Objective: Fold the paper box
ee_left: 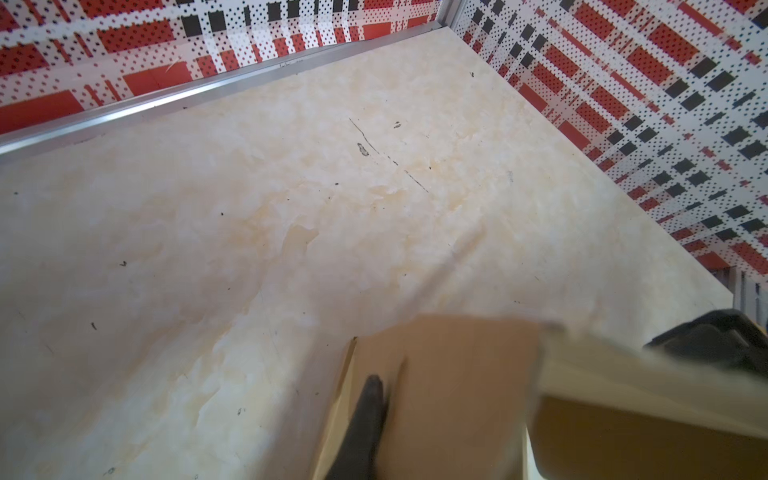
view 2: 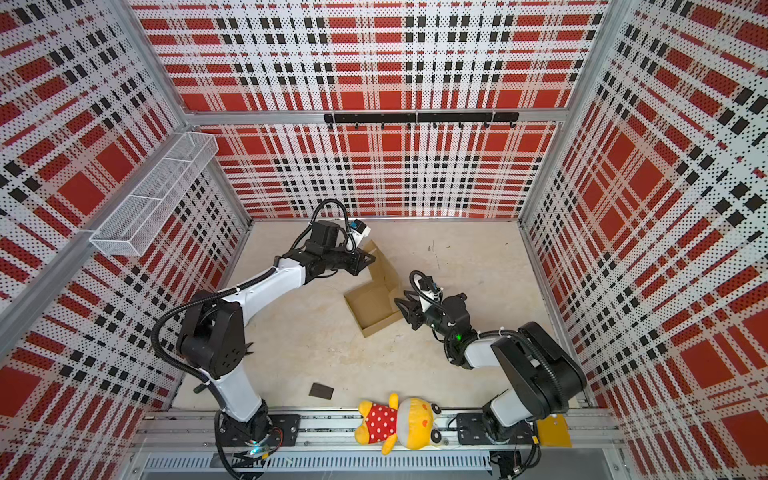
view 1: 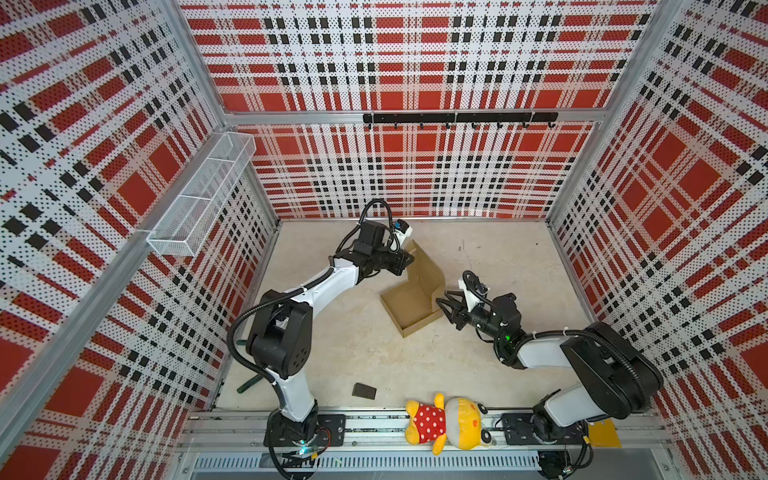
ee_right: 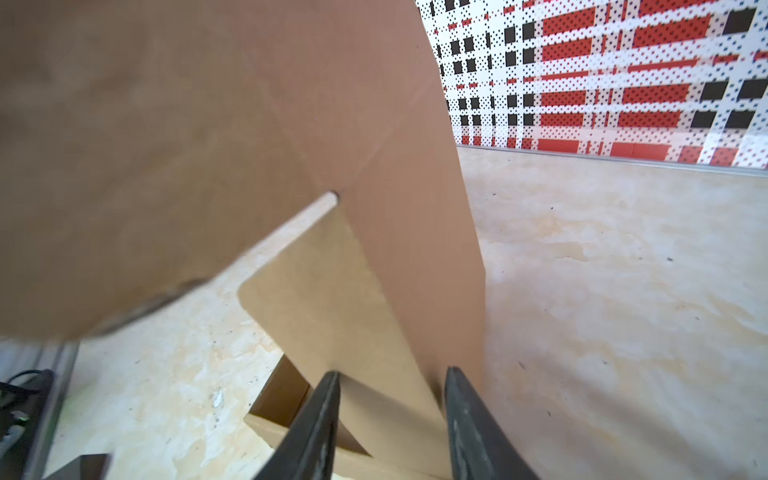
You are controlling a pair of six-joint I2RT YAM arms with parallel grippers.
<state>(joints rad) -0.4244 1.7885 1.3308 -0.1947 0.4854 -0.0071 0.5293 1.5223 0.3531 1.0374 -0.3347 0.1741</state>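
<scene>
Clamps the left pincer on the raised lid of the paper box; straddles a side flap with the right pincer, tips apart; rests on the table between both pincers

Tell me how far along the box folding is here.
Done: the tray walls of the paper box look folded up. In hand: left jaws pinch the raised lid; right jaws straddle a side flap. Remaining: tuck flaps, close lid.
</scene>
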